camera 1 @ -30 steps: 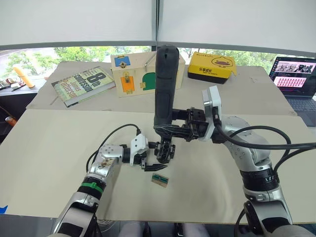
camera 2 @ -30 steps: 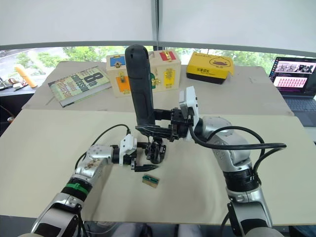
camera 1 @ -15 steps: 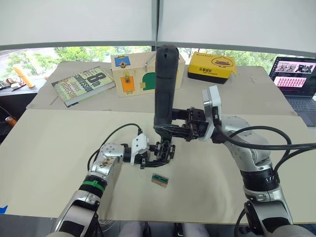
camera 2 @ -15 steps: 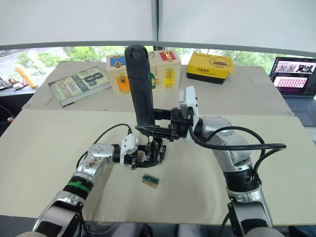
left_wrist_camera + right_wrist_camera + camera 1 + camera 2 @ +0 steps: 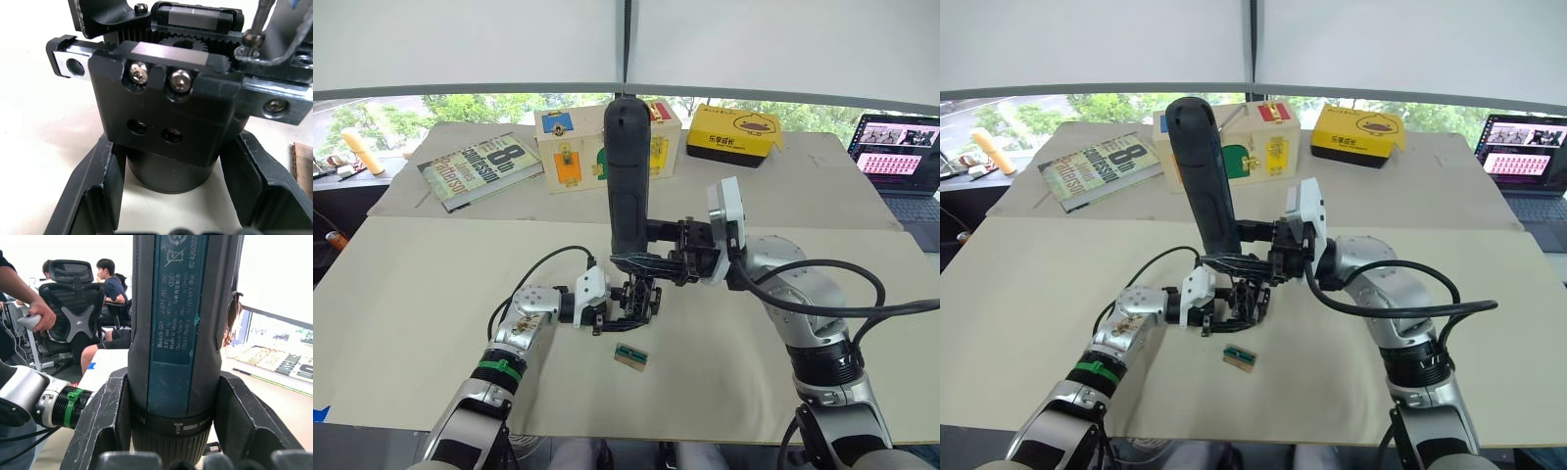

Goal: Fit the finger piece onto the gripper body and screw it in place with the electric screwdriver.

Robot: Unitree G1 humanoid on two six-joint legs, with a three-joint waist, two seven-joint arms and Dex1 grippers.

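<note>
The left jaws pinch the round base of the gripper body, holding it on the counter. The right jaws clamp the screwdriver low on its barrel, bit down over the body. The screwdriver looks top-heavy (tall, smooth shaft), so a low, firm hold suits; the body seems rigid metal.

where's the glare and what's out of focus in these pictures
Left wrist view: light glints off the metal screw heads on the gripper body; the near fingers look soft. Right wrist view: the bright window washes out behind the electric screwdriver; the seated people are blurred. Head views: daylight from the windows behind, only soft shadows on the table.
</note>
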